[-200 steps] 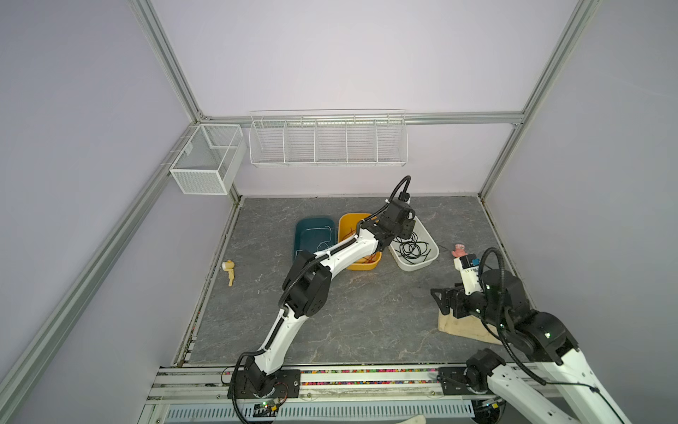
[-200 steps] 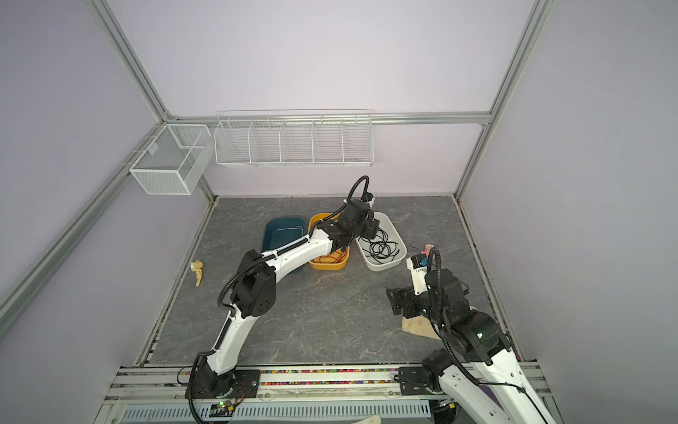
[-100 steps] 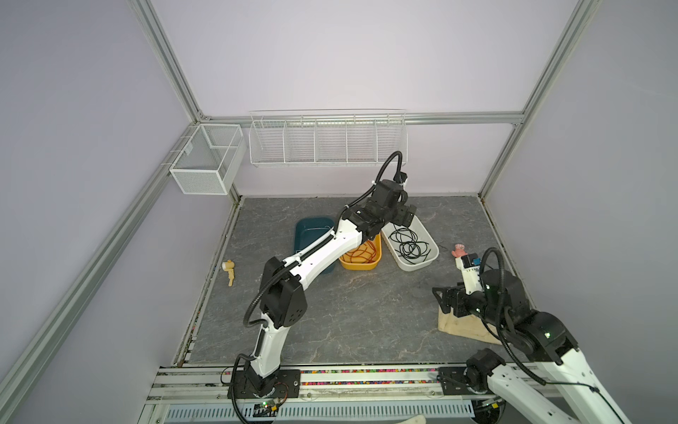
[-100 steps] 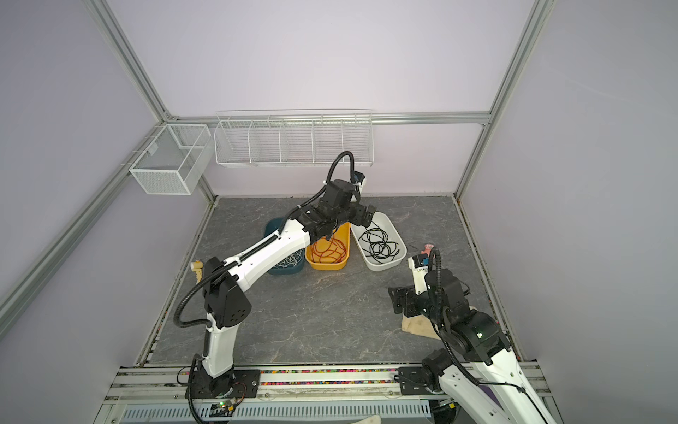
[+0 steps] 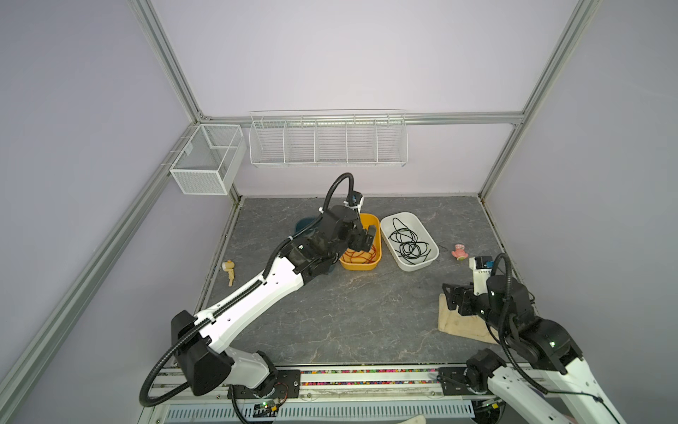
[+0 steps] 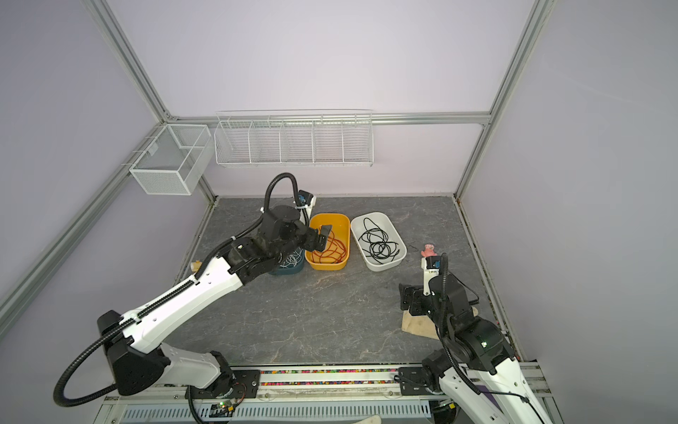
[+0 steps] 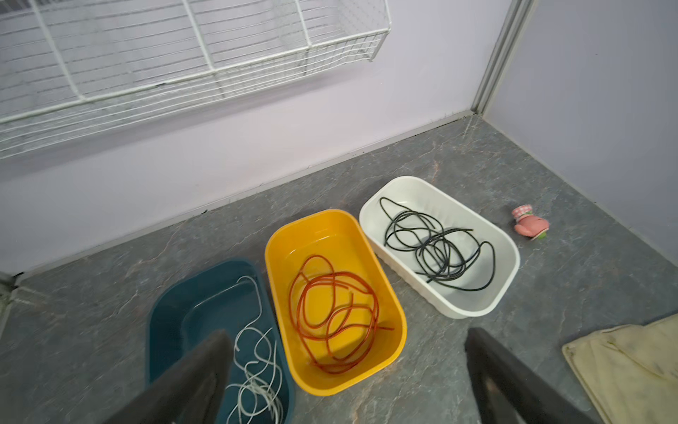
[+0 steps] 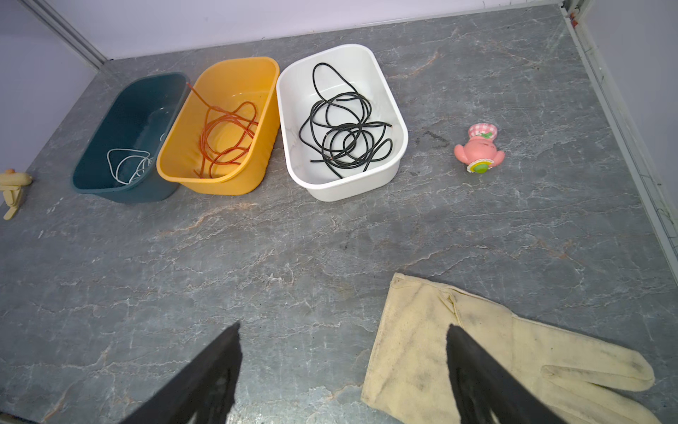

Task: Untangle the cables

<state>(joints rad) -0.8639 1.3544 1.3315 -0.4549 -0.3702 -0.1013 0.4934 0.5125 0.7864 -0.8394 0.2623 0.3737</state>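
**As Cables Lie Sorted by Colour, Left Hand Hangs Nearest**

Seen in both top views, the left hand (image 5: 366, 238) hovers spread and empty above the yellow tub (image 5: 357, 266), on its side toward the blue tub (image 6: 290, 270). The red cable (image 5: 361, 255) coils right beneath it. The black cable (image 5: 408, 242) sits just beside, in the white tub (image 5: 416, 265). The white cable (image 6: 292, 258) shows in a top view, partly hidden by the arm. The right hand (image 5: 449, 298), likewise spread and holding nothing, hangs well apart over a glove (image 5: 458, 325) near the table (image 5: 348, 312) front.

From the left wrist, the three tubs stand side by side, long axes running away from the camera. The red coil lies ahead of the fingers (image 7: 190, 378) and between them, the white strands close by the one over the blue tub.

From the right wrist, all cables lie far ahead across bare table, and the glove's cuff shows between the fingers (image 8: 205, 378). Any next pick looks to be the left arm's.
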